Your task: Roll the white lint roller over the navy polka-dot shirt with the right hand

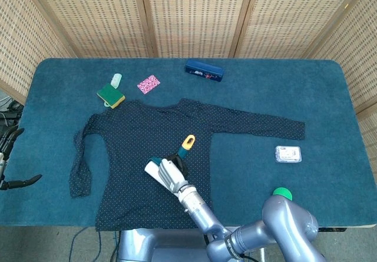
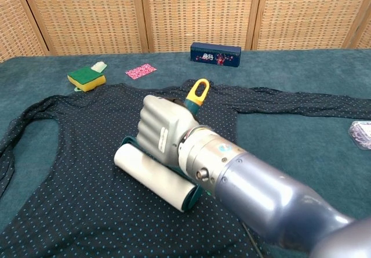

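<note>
The navy polka-dot shirt (image 1: 135, 150) (image 2: 69, 153) lies spread flat on the teal table, sleeves out to both sides. My right hand (image 1: 171, 174) (image 2: 162, 131) grips the handle of the white lint roller (image 1: 155, 173) (image 2: 152, 177), fingers wrapped around it. The roller's white drum rests on the shirt's lower middle, and its yellow loop end (image 1: 188, 140) (image 2: 199, 91) sticks out past the hand. A dark piece of my left hand (image 1: 17, 182) shows at the head view's left edge, off the table; its fingers are spread open.
A green-and-yellow sponge (image 1: 111, 95) (image 2: 86, 78) and a pink patterned card (image 1: 148, 83) (image 2: 141, 71) lie beyond the shirt's left shoulder. A dark blue box (image 1: 204, 70) (image 2: 215, 54) sits at the back. A small clear packet (image 1: 288, 153) lies right of the shirt.
</note>
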Controlling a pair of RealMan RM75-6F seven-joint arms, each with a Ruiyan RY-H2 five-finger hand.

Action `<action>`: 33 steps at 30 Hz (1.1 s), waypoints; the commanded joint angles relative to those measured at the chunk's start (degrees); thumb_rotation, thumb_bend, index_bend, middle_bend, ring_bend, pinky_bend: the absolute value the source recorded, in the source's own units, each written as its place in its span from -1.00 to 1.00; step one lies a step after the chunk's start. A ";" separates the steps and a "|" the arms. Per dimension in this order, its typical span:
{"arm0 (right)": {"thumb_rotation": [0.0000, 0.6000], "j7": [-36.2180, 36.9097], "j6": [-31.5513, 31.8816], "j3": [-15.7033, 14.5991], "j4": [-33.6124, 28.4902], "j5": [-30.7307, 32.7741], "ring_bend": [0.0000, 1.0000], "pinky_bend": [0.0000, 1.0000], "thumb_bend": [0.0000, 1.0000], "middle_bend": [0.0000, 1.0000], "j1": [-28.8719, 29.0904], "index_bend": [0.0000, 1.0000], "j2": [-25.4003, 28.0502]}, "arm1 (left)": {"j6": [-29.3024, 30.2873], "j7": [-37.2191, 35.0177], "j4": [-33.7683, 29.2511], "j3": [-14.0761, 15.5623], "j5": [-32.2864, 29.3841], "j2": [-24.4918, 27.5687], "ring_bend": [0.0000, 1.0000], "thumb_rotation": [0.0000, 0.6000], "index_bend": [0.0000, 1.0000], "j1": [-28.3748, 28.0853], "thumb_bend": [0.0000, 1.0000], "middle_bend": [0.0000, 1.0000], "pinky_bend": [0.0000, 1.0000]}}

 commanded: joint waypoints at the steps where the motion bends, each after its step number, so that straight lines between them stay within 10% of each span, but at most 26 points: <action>1: 1.00 -1.15 0.43 -0.45 -1.29 -0.80 1.00 1.00 0.56 1.00 -0.10 0.39 -0.49 | -0.03 0.08 -0.03 0.00 -0.04 0.00 -1.00 1.00 -1.00 -0.02 -1.00 -1.00 -1.00; 33: 1.00 2.96 -3.32 -2.01 8.69 -3.72 1.00 1.00 0.53 1.00 -5.68 0.38 4.38 | 0.27 2.78 -0.93 0.01 -0.50 -0.65 -1.00 1.00 -1.00 -0.13 -1.00 -1.00 -1.00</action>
